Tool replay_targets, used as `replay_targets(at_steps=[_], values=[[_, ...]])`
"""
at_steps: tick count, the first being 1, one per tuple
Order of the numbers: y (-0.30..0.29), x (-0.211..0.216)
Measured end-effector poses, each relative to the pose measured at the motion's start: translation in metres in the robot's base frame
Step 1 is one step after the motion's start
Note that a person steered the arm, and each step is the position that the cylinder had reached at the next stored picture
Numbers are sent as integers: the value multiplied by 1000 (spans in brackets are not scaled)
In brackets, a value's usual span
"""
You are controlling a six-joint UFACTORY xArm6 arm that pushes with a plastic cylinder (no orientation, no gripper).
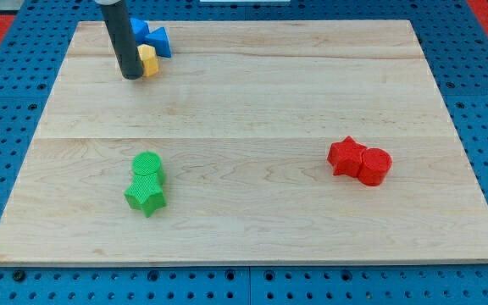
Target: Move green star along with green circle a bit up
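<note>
The green circle (pixel 148 166) lies on the wooden board (pixel 252 110) at the lower left. The green star (pixel 145 196) lies just below it, touching it. My tip (pixel 131 76) rests on the board near the view's top left, far above the green pair. It stands just left of a yellow block (pixel 148 61), close to or touching it.
A blue block (pixel 152 37) lies above the yellow block near the board's top edge, partly hidden by the rod. A red star-like block (pixel 346 156) and a red cylinder (pixel 375 166) sit touching at the right. Blue perforated table surrounds the board.
</note>
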State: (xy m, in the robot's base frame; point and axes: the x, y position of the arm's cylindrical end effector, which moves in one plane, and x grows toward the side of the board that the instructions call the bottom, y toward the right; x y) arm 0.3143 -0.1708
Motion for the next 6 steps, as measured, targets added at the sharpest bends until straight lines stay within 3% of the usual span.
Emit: replay_targets(at_steps=[1,3,4,5,6], values=[[0,1],[7,42],[39,59],[132,59],[162,71]])
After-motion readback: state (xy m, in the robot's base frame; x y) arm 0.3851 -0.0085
